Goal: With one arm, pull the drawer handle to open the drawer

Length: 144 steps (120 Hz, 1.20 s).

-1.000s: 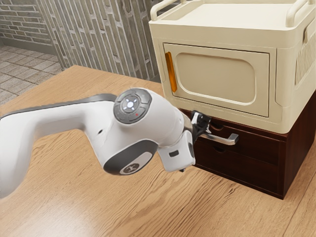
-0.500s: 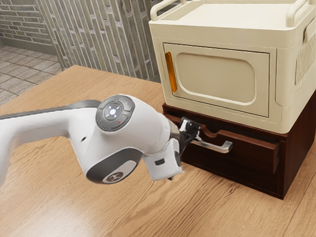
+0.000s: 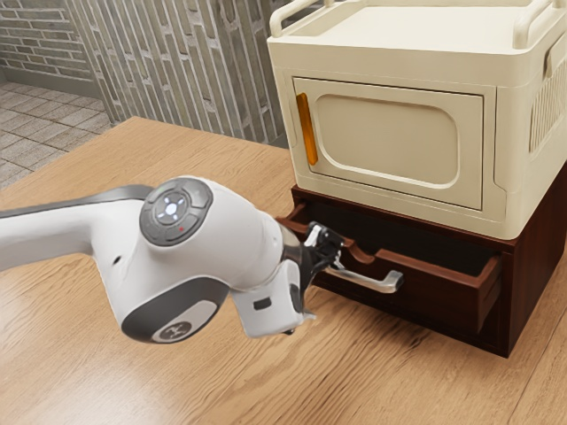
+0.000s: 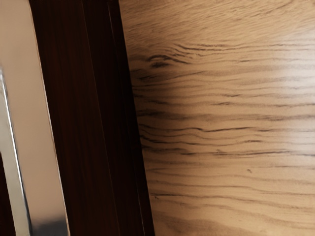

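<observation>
At the dark-brown wooden drawer's (image 3: pixel 434 290) front edge, the black angular end effector (image 3: pixel 326 249), whether open or closed I couldn't tell, met the silver bar handle (image 3: pixel 376 282), presumably for outward pull.

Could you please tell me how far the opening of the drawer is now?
Done: the drawer stands partly out of the brown cabinet, its inside visible. In hand: the gripper is at the handle, probably for pulling. Left: perhaps more pulling, as the drawer's rear remains under the cabinet's top.
</observation>
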Each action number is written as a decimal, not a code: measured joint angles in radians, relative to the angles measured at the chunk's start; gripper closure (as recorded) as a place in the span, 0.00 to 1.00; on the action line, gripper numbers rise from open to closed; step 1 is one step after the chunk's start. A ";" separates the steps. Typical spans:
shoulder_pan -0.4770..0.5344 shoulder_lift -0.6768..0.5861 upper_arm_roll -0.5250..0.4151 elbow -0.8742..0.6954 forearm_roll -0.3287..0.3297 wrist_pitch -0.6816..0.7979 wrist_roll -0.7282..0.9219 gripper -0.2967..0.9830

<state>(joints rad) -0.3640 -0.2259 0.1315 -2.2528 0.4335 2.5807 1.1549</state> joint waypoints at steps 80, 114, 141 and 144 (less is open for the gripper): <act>-0.110 -0.174 0.108 -0.174 0.029 0.060 -0.009 0.32; -0.125 -0.229 0.096 -0.225 0.004 0.053 -0.014 0.25; -0.130 -0.314 0.096 -0.296 0.003 0.038 -0.017 0.24; -0.130 -0.321 0.097 -0.303 0.004 0.037 -0.017 0.24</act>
<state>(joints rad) -0.4941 -0.5469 0.2281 -2.5554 0.4376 2.6175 1.1376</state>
